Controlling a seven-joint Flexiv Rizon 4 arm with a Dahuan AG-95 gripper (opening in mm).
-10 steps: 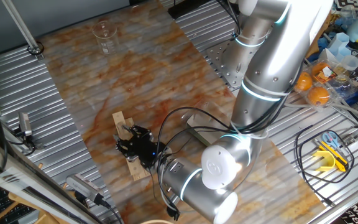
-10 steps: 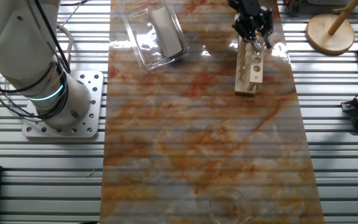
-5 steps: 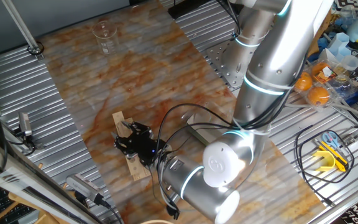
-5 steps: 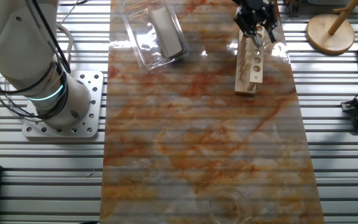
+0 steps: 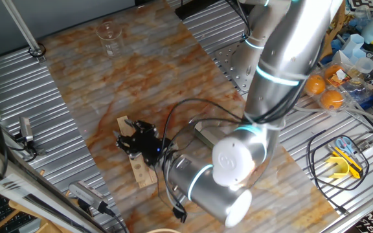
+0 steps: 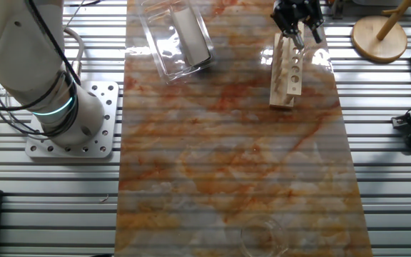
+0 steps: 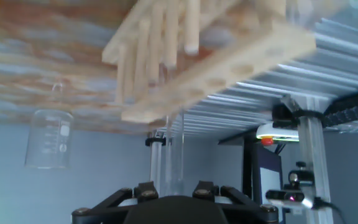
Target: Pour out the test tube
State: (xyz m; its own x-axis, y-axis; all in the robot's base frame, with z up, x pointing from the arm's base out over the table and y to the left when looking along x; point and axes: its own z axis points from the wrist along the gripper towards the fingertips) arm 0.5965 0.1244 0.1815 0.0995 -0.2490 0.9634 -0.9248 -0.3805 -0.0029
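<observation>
The hand (image 6: 296, 16) sits over the far end of the wooden rack (image 6: 287, 71), at about one o'clock in the fixed view that shows the arm's base on the left. In the hand view a clear test tube (image 7: 173, 149) runs straight out from between the two black fingers (image 7: 140, 190), its far end reaching toward the rack's holes, but the hand is open, not clenched on the tube. The tube is in the rack; the rack fills the upper part of that view and blurs. Any liquid inside the tube is too faint to judge.

In the fixed view with the arm's white wrist near the bottom, the hand (image 5: 138, 140) hovers at the upper end of the rack (image 5: 136, 158), near seven o'clock on the marbled bench (image 5: 154, 71). The glass beaker (image 5: 108, 35) stands well apart at eleven o'clock, upright.

By the look of it the task is at a late stage: the hand has just let go of the tube in the rack and is drawing away upward.
</observation>
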